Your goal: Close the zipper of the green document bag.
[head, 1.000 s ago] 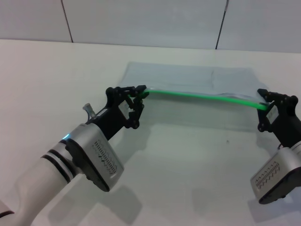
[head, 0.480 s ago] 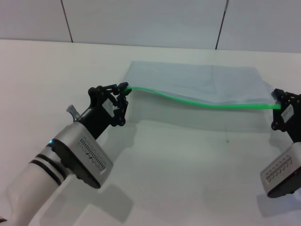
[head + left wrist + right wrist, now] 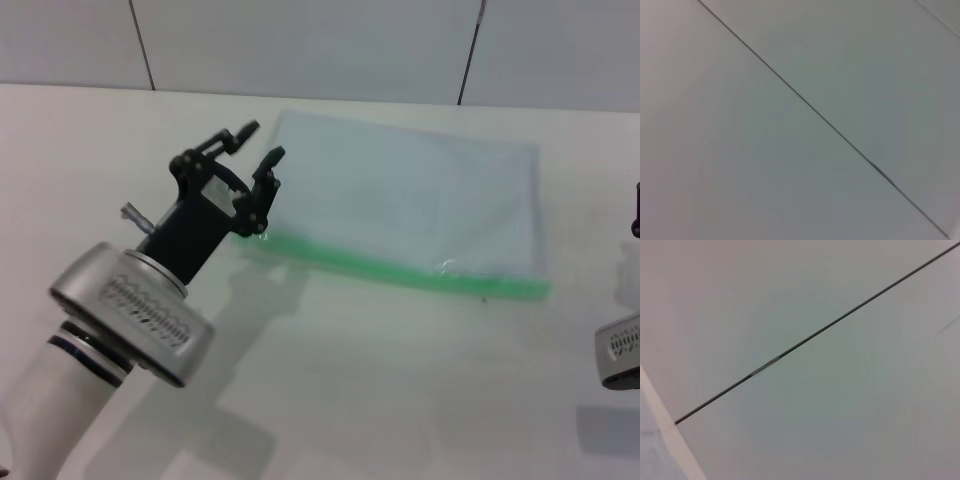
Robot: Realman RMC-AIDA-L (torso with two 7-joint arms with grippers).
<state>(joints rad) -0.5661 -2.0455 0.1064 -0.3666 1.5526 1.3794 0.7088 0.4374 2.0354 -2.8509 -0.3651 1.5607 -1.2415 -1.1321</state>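
Observation:
The green document bag lies flat on the white table in the head view, a pale translucent pouch. Its bright green zipper runs along the near long edge; I cannot make out the slider tab. My left gripper hovers over the bag's near-left corner, open, with nothing between its fingers. Only a black sliver of my right gripper shows at the picture's right edge, clear of the bag's right end. Both wrist views show only wall panels with a dark seam.
The white table spreads around the bag. A panelled wall rises behind the table's far edge. My left forearm crosses the near-left part of the table.
Both grippers held the zipper's ends taut above the table. Now the bag lies flat, the left gripper has opened and risen, and the right arm has pulled away to the right.

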